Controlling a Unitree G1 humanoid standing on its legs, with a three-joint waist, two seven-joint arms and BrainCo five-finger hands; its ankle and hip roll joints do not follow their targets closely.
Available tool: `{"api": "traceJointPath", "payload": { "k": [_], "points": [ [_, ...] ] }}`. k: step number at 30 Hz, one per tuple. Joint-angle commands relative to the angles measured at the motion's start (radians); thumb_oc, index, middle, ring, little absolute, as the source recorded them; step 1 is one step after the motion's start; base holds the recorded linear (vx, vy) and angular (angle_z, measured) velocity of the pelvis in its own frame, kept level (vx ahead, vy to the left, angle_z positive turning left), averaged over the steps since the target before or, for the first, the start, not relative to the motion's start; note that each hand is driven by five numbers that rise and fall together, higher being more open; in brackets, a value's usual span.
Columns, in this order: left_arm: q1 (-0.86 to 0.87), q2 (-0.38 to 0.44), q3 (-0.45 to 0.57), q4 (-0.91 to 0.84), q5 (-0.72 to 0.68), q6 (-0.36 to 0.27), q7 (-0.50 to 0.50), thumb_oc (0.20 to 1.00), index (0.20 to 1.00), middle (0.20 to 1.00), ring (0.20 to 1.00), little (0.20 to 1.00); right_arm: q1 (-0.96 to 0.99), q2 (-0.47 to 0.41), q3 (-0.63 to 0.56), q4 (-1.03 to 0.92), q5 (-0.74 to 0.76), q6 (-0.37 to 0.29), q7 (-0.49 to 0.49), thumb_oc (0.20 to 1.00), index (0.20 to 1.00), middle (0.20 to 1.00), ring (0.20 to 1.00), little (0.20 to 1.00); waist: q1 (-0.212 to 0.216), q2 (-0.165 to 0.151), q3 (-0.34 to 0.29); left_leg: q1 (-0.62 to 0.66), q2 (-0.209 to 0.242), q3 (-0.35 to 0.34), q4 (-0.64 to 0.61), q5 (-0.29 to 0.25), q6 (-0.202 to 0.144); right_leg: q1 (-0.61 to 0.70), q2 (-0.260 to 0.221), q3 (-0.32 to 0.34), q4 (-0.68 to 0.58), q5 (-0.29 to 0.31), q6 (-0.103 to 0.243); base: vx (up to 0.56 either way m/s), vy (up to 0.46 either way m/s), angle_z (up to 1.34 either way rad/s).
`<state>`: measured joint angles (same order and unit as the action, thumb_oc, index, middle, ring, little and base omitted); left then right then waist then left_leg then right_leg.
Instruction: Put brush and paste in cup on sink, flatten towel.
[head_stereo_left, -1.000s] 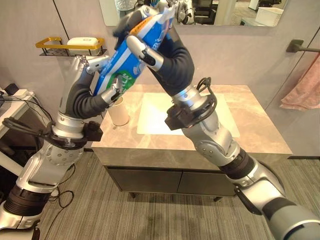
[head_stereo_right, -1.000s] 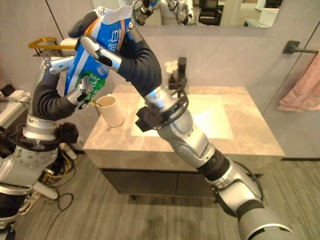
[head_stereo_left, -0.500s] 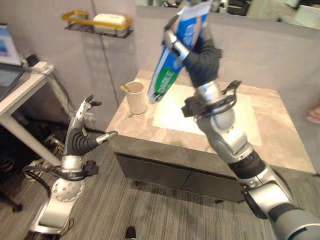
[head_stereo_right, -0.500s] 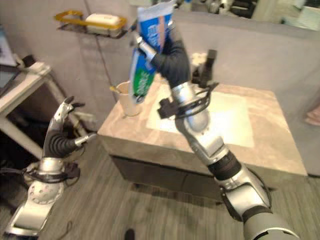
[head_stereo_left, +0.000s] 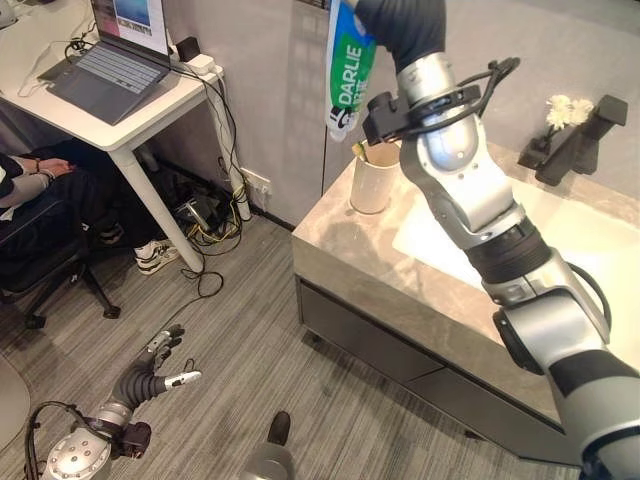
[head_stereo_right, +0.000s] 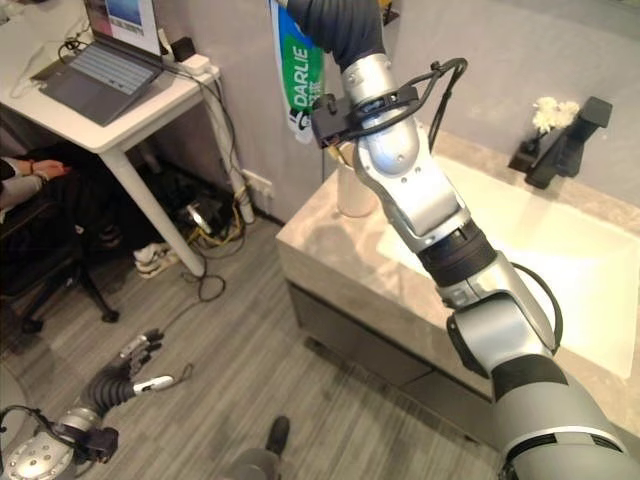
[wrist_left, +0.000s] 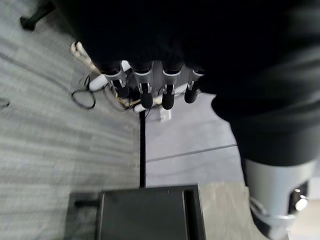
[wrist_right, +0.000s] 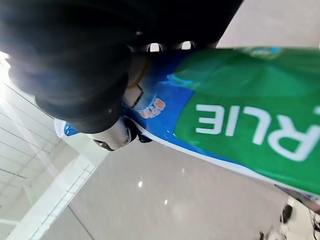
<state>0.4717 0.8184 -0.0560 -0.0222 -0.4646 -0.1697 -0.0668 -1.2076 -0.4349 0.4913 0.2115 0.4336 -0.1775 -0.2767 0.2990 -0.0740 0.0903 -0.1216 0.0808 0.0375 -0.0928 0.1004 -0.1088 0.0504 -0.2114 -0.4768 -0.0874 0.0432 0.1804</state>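
My right hand (head_stereo_left: 402, 22) is raised high by the wall, shut on a large blue and green toothpaste tube (head_stereo_left: 346, 72) that hangs cap end down. The tube's lower end is a little above and left of a cream cup (head_stereo_left: 373, 182), which stands at the left back corner of the stone counter (head_stereo_left: 400, 270). A yellowish handle (head_stereo_left: 359, 151) sticks out of the cup. In the right wrist view the thumb (wrist_right: 113, 136) presses on the paste tube (wrist_right: 250, 125). My left hand (head_stereo_left: 156, 374) hangs over the floor, open, fingers (wrist_left: 144, 93) straight.
The white sink basin (head_stereo_left: 590, 250) lies right of the cup, with a black faucet (head_stereo_left: 572, 148) and a white flower behind it. A white desk (head_stereo_left: 110, 100) with a laptop (head_stereo_left: 112, 62) stands to the left, and a seated person (head_stereo_left: 40, 200) is beside it.
The view has swung left and down. My left hand let go of the tube and dropped down to about the counter's height. The right hand alone holds the tube above the cup.
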Motion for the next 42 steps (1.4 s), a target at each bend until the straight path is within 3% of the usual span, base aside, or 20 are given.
{"api": "traceJointPath", "payload": {
  "k": [1, 5, 14, 24, 28, 36, 38, 39, 42],
  "points": [
    [-0.007, 0.052, -0.022, -0.039, -0.019, -0.021, -0.028, 1.000, 1.000, 1.000, 1.000, 1.000, -0.056, -0.027, 0.013, -0.009, -0.026, -0.027, 0.009, 0.200, 0.200, 0.200, 0.200, 0.200, -0.022, -0.034, -0.058, -0.028, 0.088, 0.023, 0.005, 0.013, -0.057, -0.008, -0.143, -0.011, 0.000, 0.126, 0.081, 0.00, 0.000, 0.00],
    [0.010, 0.054, -0.024, -0.045, -0.018, -0.016, -0.041, 1.000, 1.000, 1.000, 1.000, 1.000, -0.060, -0.039, 0.016, 0.012, -0.056, -0.021, 0.005, 0.200, 0.200, 0.200, 0.200, 0.200, -0.022, -0.037, -0.052, -0.029, 0.089, 0.026, 0.005, 0.010, -0.054, -0.018, -0.141, -0.003, 0.000, 0.128, 0.081, 0.00, 0.009, -0.05],
    [-0.022, 0.084, -0.086, -0.017, -0.021, -0.013, -0.056, 1.000, 1.000, 1.000, 1.000, 1.000, -0.142, 0.021, -0.061, 0.195, -0.091, -0.042, -0.100, 0.200, 0.200, 0.200, 0.200, 0.200, 0.000, -0.034, -0.043, -0.057, 0.089, 0.011, 0.005, 0.014, -0.058, -0.033, -0.138, -0.011, 0.000, 0.128, 0.081, 0.00, 0.003, -0.01],
    [-0.066, 0.100, -0.141, 0.033, -0.025, -0.010, -0.073, 1.000, 1.000, 1.000, 1.000, 1.000, -0.147, -0.037, -0.119, 0.238, -0.086, -0.056, -0.145, 0.200, 0.200, 0.200, 0.200, 0.200, 0.039, -0.017, -0.025, -0.122, 0.068, -0.043, 0.005, 0.026, -0.057, -0.047, -0.136, -0.050, 0.000, 0.131, 0.081, 0.01, 0.002, 0.17],
    [-0.078, 0.103, -0.158, 0.042, -0.021, -0.007, -0.075, 1.000, 1.000, 1.000, 1.000, 1.000, -0.142, -0.032, -0.124, 0.227, -0.092, -0.056, -0.146, 0.200, 0.200, 0.200, 0.200, 0.200, 0.041, -0.011, -0.023, -0.125, 0.060, -0.047, 0.005, 0.024, -0.053, -0.043, -0.139, -0.056, 0.000, 0.135, 0.081, 0.02, 0.011, 0.04],
    [-0.102, 0.110, -0.200, 0.064, -0.033, -0.005, -0.091, 1.000, 1.000, 1.000, 1.000, 1.000, -0.169, -0.106, -0.136, 0.244, -0.087, -0.068, -0.166, 0.200, 0.200, 0.200, 0.200, 0.200, 0.049, 0.009, -0.028, -0.148, 0.028, -0.065, 0.005, 0.020, -0.043, -0.049, -0.158, -0.069, 0.000, 0.155, 0.081, 0.03, 0.025, 0.02],
    [-0.108, 0.110, -0.206, 0.067, -0.031, -0.004, -0.093, 1.000, 1.000, 1.000, 1.000, 1.000, -0.185, -0.125, -0.128, 0.256, -0.096, -0.065, -0.170, 0.200, 0.200, 0.200, 0.200, 0.200, 0.049, 0.009, -0.032, -0.148, 0.029, -0.075, 0.005, -0.001, -0.050, -0.039, -0.153, -0.066, 0.000, 0.135, 0.081, 0.07, -0.030, 0.05],
    [-0.111, 0.110, -0.208, 0.068, -0.031, -0.006, -0.094, 1.000, 1.000, 1.000, 1.000, 1.000, -0.182, -0.129, -0.126, 0.260, -0.093, -0.067, -0.168, 0.200, 0.200, 0.200, 0.200, 0.200, 0.051, 0.014, -0.026, -0.157, 0.024, -0.071, 0.005, 0.019, -0.045, -0.049, -0.158, -0.078, 0.000, 0.157, 0.081, 0.09, -0.043, 0.17],
    [-0.120, 0.111, -0.212, 0.056, -0.014, -0.013, -0.091, 1.000, 1.000, 1.000, 1.000, 1.000, -0.171, -0.143, -0.127, 0.254, -0.095, -0.065, -0.167, 0.200, 0.200, 0.200, 0.200, 0.200, 0.050, 0.017, -0.025, -0.157, 0.027, -0.079, 0.005, 0.003, -0.052, -0.041, -0.155, -0.075, 0.000, 0.137, 0.081, -0.02, 0.016, 0.15]
  ]
}}
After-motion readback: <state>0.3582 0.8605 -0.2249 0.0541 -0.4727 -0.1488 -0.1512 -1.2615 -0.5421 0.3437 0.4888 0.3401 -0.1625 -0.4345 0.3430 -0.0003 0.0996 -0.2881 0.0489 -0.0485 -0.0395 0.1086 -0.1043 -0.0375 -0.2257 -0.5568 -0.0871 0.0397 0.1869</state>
